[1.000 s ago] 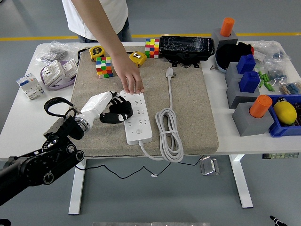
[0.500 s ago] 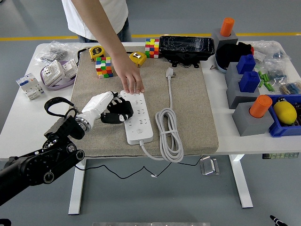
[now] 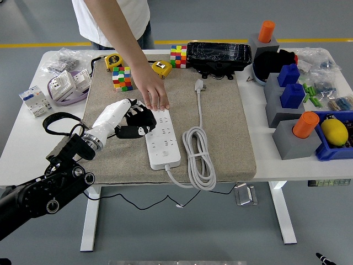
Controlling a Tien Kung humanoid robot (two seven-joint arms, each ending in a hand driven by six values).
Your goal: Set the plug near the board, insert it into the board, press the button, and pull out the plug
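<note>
Left robot hand (image 3: 134,122) shifted up-left beside board (image 3: 162,138), fingers curled, holding the black plug; tan mat (image 3: 231,132), white table (image 3: 22,138).

no text, label, brand, number or sign could be read anywhere in the head view. the white power strip (image 3: 162,142) on the mat showed only its socket holes and a round button, with no legible marking. the yellow tape measures (image 3: 161,68) had dark faces, but any print on them was too small to make out. the small white and blue boxes (image 3: 35,101) at the table's left edge carried coloured patches that stayed too blurred to read.
</note>
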